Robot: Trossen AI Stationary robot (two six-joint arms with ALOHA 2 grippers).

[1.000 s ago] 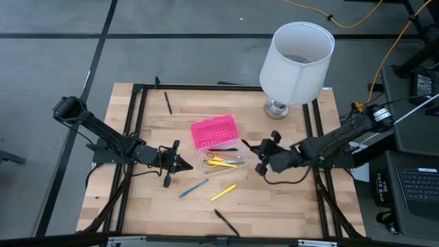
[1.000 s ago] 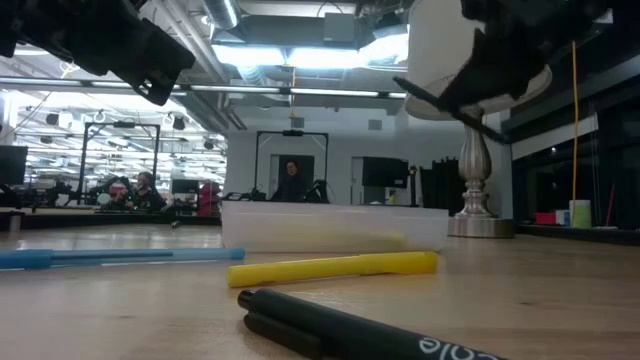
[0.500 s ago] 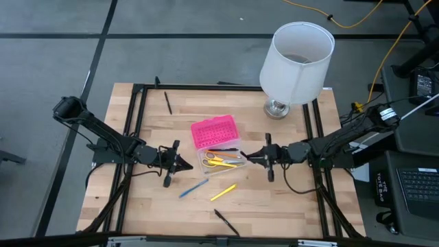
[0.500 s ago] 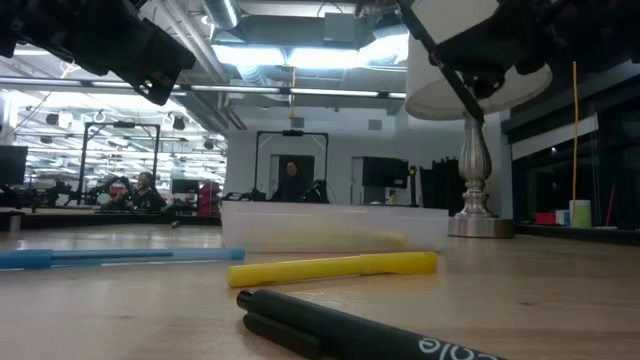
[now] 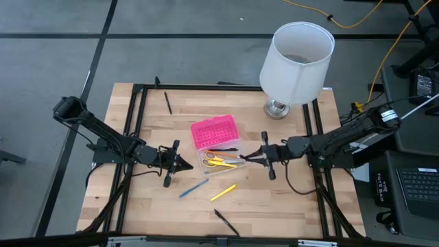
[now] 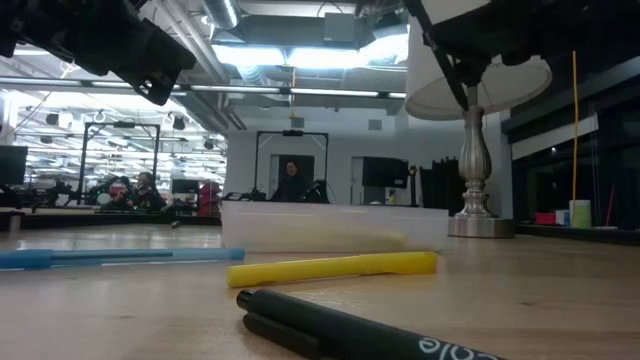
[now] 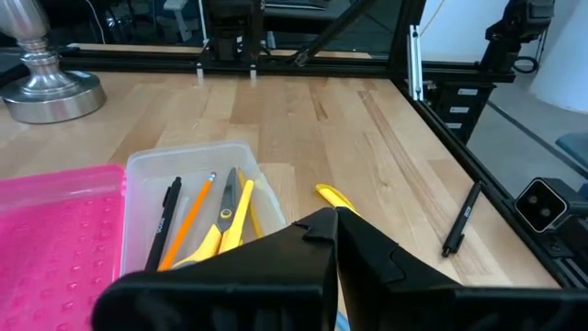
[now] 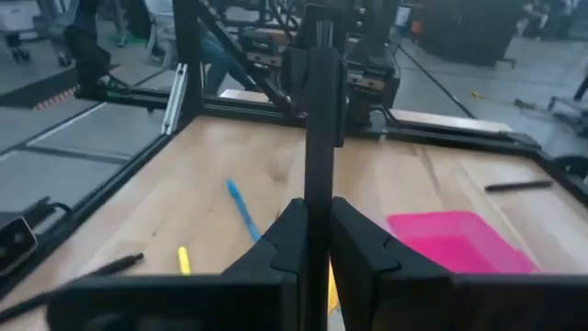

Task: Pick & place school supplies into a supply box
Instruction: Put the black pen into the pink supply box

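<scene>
Even, fairly bright overhead light fills the high view, with only soft, short shadows under the arms and beside the white lampshade [image 5: 297, 61] at upper right. In the low view, ceiling strip lights [image 6: 300, 55] at top centre glare white, the arms above show as dark silhouettes, and the black pen [image 6: 350, 330] at the bottom edge is blurred, being very close. The left wrist view is sharp and evenly lit, though its own fingers [image 7: 276, 276] at the bottom are black masses. The right wrist view is soft throughout, the room at the top hazy
</scene>
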